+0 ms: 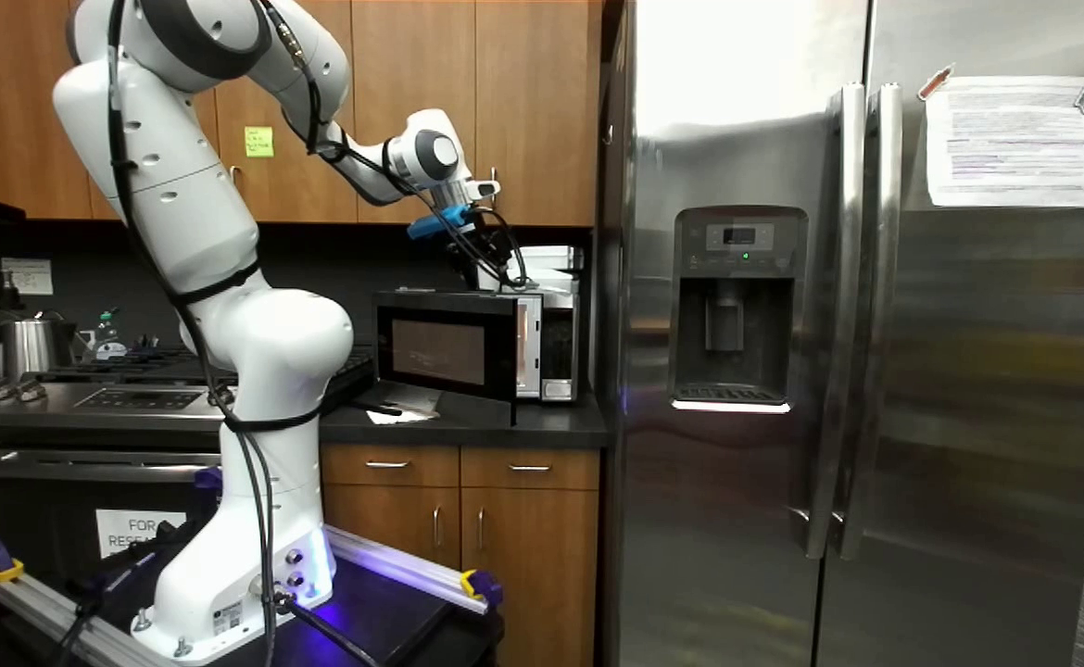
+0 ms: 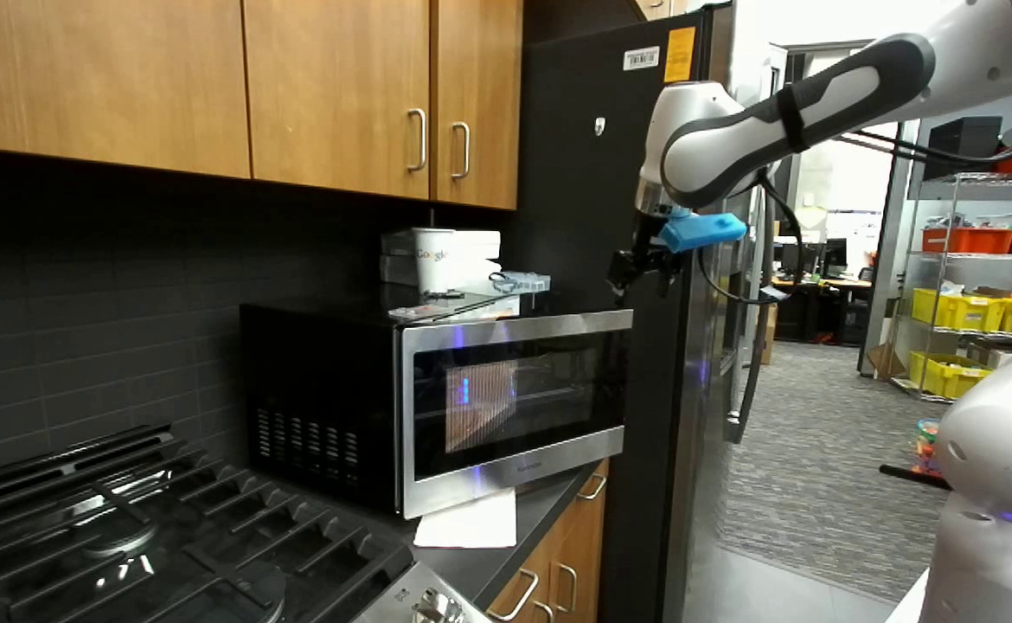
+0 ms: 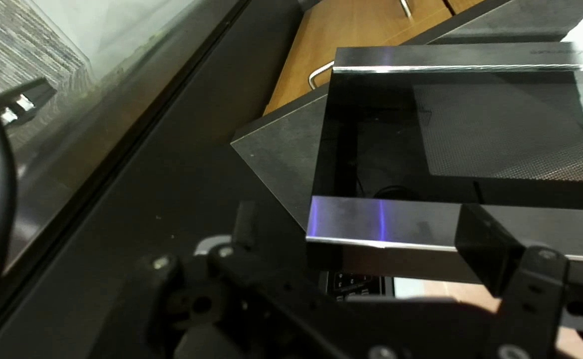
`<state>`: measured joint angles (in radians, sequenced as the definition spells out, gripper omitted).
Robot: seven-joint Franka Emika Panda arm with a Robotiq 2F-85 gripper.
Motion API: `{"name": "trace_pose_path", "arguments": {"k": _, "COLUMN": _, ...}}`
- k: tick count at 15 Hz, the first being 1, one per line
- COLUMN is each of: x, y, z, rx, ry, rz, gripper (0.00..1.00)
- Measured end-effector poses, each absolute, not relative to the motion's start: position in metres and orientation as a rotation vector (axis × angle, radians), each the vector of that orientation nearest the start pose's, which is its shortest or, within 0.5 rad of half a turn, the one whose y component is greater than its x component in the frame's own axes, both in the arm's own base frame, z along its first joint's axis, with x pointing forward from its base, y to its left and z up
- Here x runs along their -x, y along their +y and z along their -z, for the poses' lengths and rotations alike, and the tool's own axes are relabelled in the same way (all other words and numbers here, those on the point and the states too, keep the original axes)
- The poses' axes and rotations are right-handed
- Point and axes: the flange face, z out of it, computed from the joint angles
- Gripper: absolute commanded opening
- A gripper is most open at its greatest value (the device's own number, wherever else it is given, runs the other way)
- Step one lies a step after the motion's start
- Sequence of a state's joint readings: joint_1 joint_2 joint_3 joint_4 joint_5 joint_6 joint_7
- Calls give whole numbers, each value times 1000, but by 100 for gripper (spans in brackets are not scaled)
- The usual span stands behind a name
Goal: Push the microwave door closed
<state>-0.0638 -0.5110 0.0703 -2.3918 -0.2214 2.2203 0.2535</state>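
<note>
The microwave door shows in both exterior views (image 1: 440, 352) (image 2: 523, 411) as a dark glass panel with a silver-grey frame. It stands partly open, with a lit gap between it and the microwave body (image 1: 560, 347). My gripper (image 2: 642, 281) is near the top corner of the door's free edge. In the wrist view my gripper (image 3: 366, 233) has its fingers wide apart with nothing held between them. The door's frame strip (image 3: 386, 222) lies beyond the fingers, and one finger overlaps it in the picture. I cannot tell whether they touch. The keypad (image 3: 354, 284) shows partly below the door edge.
A tall steel fridge (image 1: 746, 519) stands beside the microwave. A white cup (image 2: 433, 260) and boxes sit on the microwave. Upper cabinets (image 2: 342, 95) hang above. A gas stove (image 2: 169, 536) is on the opposite side, and white paper (image 2: 469, 522) lies under the door.
</note>
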Motion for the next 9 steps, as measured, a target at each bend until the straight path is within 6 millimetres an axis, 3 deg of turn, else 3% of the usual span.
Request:
{"name": "trace_pose_path", "arguments": {"k": 5, "x": -425, "y": 2, "z": -536, "rx": 3247, "ry": 274, "rz": 554, "gripper": 100}}
{"name": "trace_pose_path", "arguments": {"k": 9, "x": -425, "y": 5, "z": -536, "rx": 3240, "ry": 206, "rz": 538, "gripper": 100}}
